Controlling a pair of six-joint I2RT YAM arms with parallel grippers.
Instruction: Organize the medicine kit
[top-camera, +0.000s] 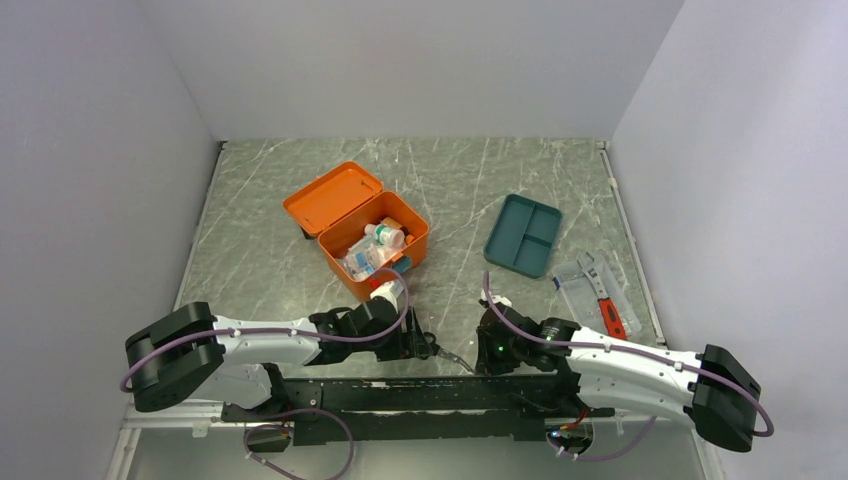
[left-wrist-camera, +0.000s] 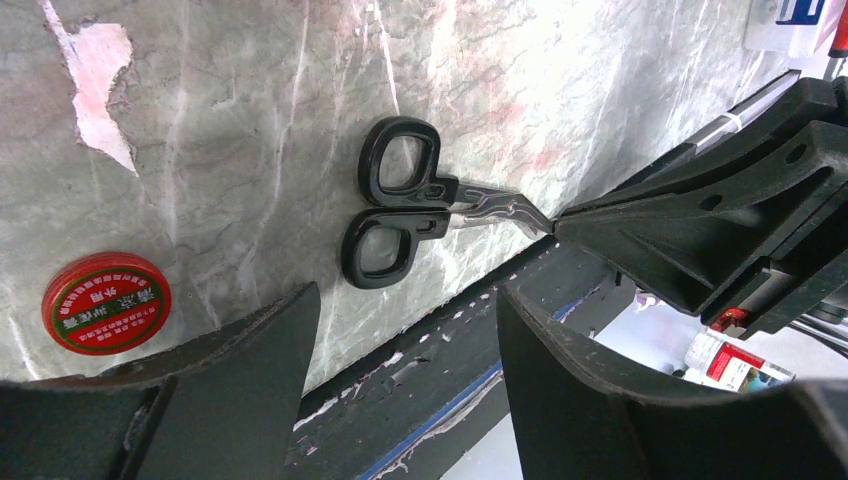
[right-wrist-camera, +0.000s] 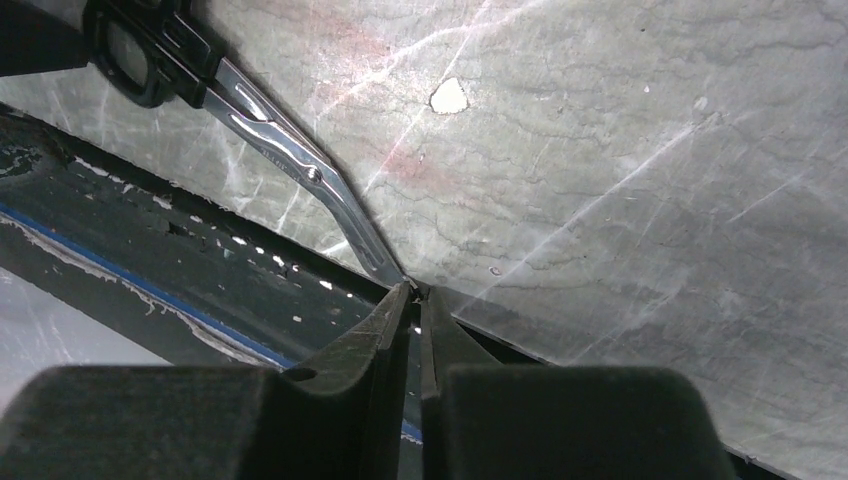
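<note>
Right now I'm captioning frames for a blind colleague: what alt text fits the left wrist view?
Black-handled scissors lie near the edge of the marble table, blade tip pinched by the right gripper at right. The left gripper shows open fingers framing the foreground; a round red tin sits at left.

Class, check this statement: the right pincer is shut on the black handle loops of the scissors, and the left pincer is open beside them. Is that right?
Not quite. The right pincer is shut on the blade tip of the scissors, not on the black handle loops; the right wrist view shows this. The left pincer is indeed open beside them.
</note>
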